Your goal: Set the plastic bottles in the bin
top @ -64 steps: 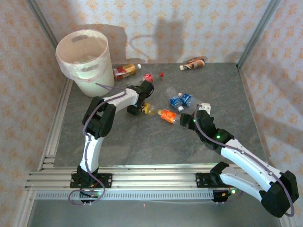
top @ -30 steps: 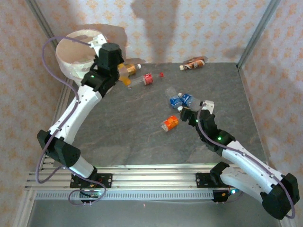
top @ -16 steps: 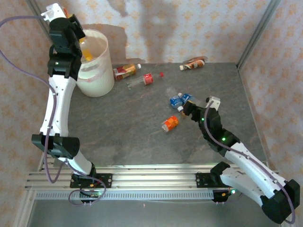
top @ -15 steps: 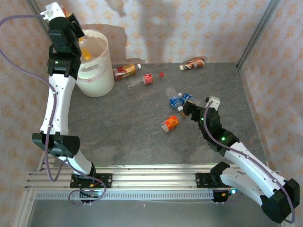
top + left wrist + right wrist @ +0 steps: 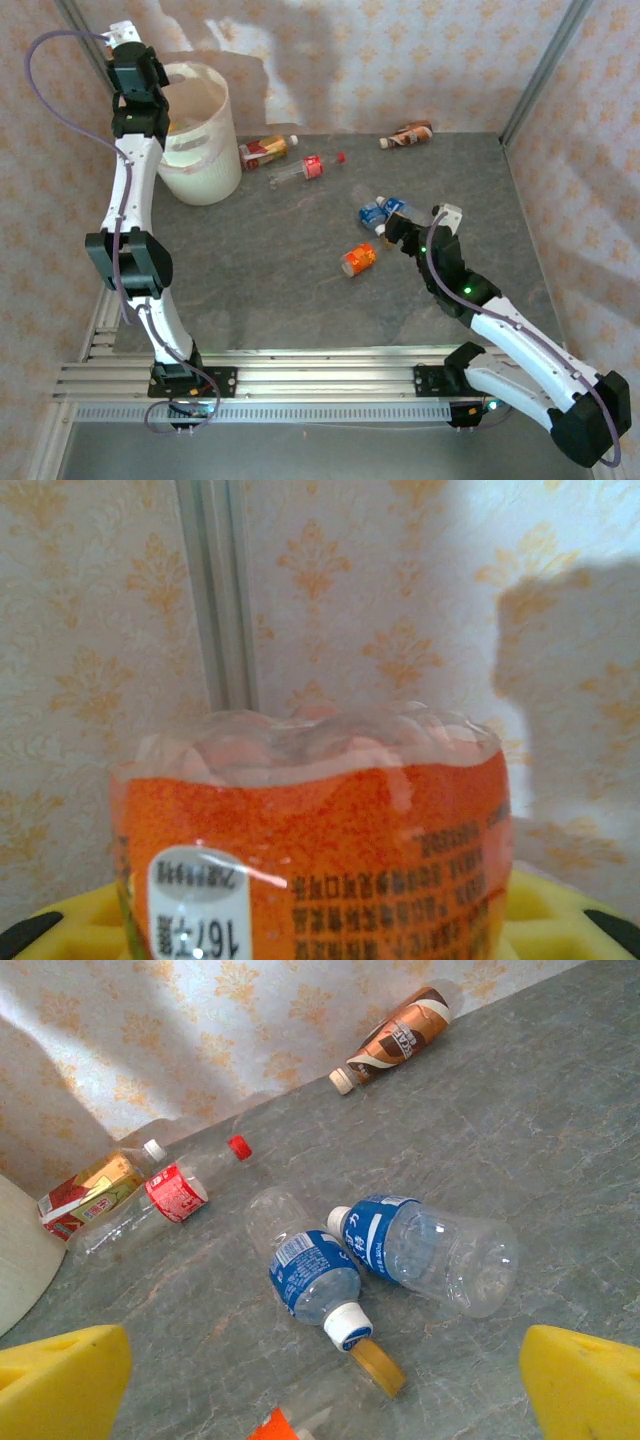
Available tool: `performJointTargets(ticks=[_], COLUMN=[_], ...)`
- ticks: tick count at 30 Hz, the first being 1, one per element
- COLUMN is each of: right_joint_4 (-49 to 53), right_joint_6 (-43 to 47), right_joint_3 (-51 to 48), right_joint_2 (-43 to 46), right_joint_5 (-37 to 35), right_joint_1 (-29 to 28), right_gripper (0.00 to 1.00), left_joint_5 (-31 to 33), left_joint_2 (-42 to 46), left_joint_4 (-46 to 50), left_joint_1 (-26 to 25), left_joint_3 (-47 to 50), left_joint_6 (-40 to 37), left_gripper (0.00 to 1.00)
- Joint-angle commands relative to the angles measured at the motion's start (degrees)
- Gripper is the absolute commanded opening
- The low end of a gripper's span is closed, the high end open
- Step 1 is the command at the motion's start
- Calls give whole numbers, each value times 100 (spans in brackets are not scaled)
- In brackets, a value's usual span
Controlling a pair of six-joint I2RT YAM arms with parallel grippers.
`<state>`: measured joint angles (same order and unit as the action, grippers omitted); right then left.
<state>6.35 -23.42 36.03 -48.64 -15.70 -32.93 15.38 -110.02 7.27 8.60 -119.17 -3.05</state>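
An orange-labelled plastic bottle (image 5: 310, 850) sits between the yellow pads (image 5: 565, 910) of my left gripper (image 5: 315, 920), which is opening. That gripper (image 5: 148, 92) is raised at the left rim of the off-white bin (image 5: 205, 175). My right gripper (image 5: 320, 1390) stands open, raised near two blue-labelled bottles (image 5: 312, 1272) (image 5: 430, 1250) lying side by side on the table (image 5: 378, 211). An orange bottle (image 5: 358, 259) with a gold cap (image 5: 378, 1365) lies just in front of them.
At the back of the grey table lie a yellow-red labelled bottle (image 5: 265, 151), a clear bottle with a red label (image 5: 300, 168) and a brown bottle (image 5: 408, 133). Patterned walls and aluminium posts (image 5: 85, 45) close in the table.
The left arm has lifted the orange-labelled bottle off the table and swung it up to the bin's left rim. The right gripper has risen slightly, still open.
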Motion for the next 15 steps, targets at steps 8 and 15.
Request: performJointTargets(ticks=[8, 15], right_joint_4=[-46, -9], right_joint_6=[-176, -185], right_joint_3=[27, 26], right_joint_2=[83, 63], right_joint_5=[-253, -265], right_joint_1=[27, 25], right_gripper=[100, 100], left_joint_5=[-287, -581], left_joint_2=[-209, -212], left_joint_4=[-270, -545], left_joint_1=[367, 393], left_joint_3=[151, 594], left_joint_6=[-49, 284], left_gripper=[54, 59])
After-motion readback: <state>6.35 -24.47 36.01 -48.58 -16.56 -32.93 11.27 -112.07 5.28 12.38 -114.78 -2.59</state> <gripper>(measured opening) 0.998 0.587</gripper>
